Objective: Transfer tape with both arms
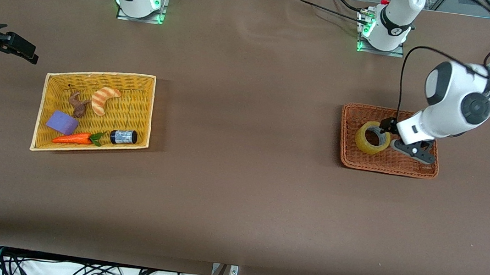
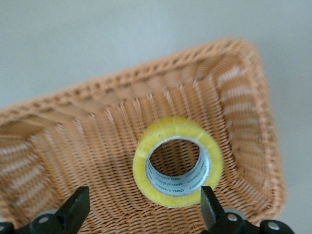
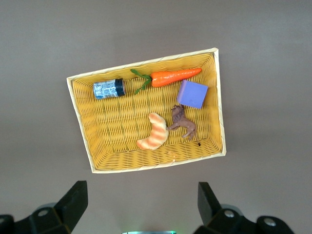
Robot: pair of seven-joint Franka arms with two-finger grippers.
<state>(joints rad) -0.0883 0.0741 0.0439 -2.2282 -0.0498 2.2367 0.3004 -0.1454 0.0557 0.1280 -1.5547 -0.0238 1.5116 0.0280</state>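
Both grippers open; left gripper (image 2: 141,207) w/ tips cropped over tape (image 2: 178,162).

The wide roll of translucent yellowish packing tape (image 2: 178,168) looks like glossy, smooth plastic film around a pale grey inner core, and it lies in the reddish-brown woven wicker basket (image 1: 426,169), whose ribbed weave reads rough and matt. The brown table cover (image 1: 238,192) shows a flat, matt finish like cloth or felt, faintly rippled, while the rectangular yellow woven basket (image 3: 83,117) has a coarse lattice with a smooth pale rim. Inside it, the orange toy carrot (image 3: 175,76) shines like moulded plastic, and the white arm shells look glossy and smooth.
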